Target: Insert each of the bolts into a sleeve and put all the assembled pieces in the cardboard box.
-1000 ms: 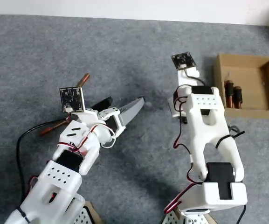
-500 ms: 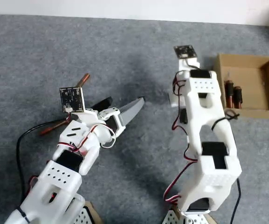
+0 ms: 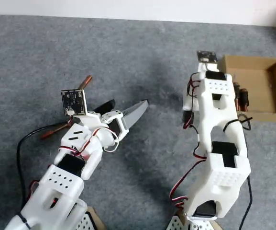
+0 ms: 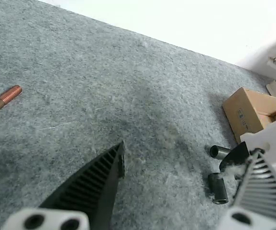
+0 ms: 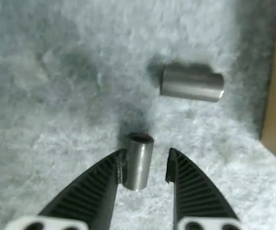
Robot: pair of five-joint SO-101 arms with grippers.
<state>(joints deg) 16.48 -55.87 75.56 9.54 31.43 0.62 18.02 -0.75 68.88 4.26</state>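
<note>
On a grey felt-covered table (image 3: 147, 52), two copper bolts lie at the far left. One bolt (image 3: 84, 82) is further back, and a second bolt (image 3: 53, 131) lies nearer, partly under the left arm. The left gripper (image 3: 129, 102) hangs just right of them, above bare felt. Its jaws are spread wide with nothing between them, and it touches neither bolt.

Further right, near the cardboard box, two short dark metal sleeves lie on the felt. The right gripper (image 5: 146, 152) is low over them with its jaws apart. One sleeve (image 5: 138, 162) lies between the jaws. It is close against one jaw, with a gap to the other, and is not clamped. The second sleeve (image 5: 191, 83) lies crosswise just beyond the fingertips, near the box wall.

At the far right sits the open cardboard box (image 3: 271, 72). Two assembled pieces (image 3: 243, 99) lie side by side inside it, against the wall nearest the right arm.
</note>
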